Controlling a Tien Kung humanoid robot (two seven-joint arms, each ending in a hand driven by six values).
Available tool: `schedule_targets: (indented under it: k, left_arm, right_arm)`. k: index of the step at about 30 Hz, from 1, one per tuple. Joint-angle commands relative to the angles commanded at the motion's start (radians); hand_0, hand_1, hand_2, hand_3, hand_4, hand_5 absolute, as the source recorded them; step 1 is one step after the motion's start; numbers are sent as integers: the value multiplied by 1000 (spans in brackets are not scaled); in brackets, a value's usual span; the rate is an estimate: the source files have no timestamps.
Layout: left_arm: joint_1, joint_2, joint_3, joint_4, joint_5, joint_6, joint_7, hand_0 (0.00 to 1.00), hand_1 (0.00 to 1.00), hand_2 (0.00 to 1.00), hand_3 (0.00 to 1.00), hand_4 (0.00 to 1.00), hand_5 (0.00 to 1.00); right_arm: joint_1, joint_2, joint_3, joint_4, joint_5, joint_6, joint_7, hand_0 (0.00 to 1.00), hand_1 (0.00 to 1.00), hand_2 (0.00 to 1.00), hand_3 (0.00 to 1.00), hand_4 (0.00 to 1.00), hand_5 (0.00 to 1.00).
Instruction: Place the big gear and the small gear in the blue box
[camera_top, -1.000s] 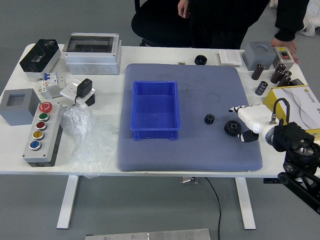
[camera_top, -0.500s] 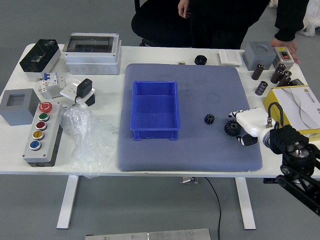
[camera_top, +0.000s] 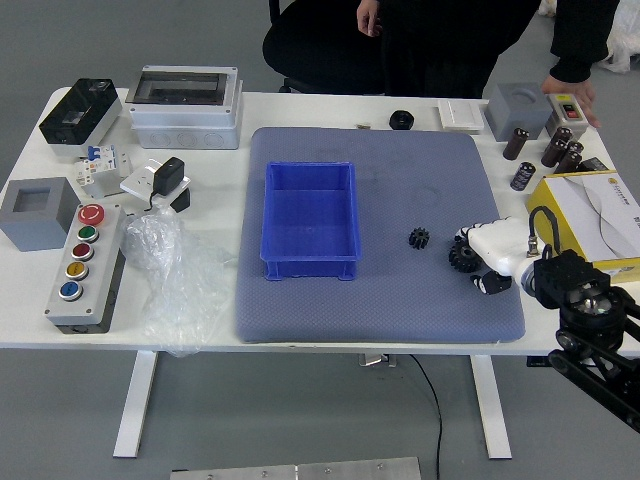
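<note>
Head view: the blue box (camera_top: 310, 218) stands well to the left of your right hand (camera_top: 474, 257); probably light plastic, liable to slide if you knock it. Your hand is open, fingers parted; whether they touch the big gear (camera_top: 464, 256) cannot be told. That black gear lies at your fingertips, judged stiff and light; grip it squarely across opposite toothed edges. The small gear (camera_top: 419, 238) sits left of your hand, past the big one; likely rigid, it needs a finer rim pinch.
</note>
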Motion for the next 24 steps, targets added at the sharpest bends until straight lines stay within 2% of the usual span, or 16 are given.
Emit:
schedule_targets:
  k: [2,3,8,9,24]
  left_arm:
    - [0,0,1,0,0,0,0,858,840,842,851,755,691]
    - [0,0,1,0,0,0,0,858,840,842,850,754,691]
    - [-2,1,3,0,-1,0,0,858,840,842,850,754,691]
    - [-3,2,3,0,-1,0,0,858,840,842,851,755,691]
    - [-4,3,5,1,-2,0,2,858,840,842,851,755,692]
  right_arm:
    - [7,1,-6,-5,1,1,2,700,681,797,808,701,152]
    - [12,2,-9,-7,2,1,2,683,661,759,748,698,155]
    - [41,2,-36,-15,8,6,6,683,661,759,748,698,155]
    - [48,2,-42,-17,10,8,7,662,634,725,709,690,162]
    - [84,-1,-96,-40,30,17,14,640,611,702,682,679,177]
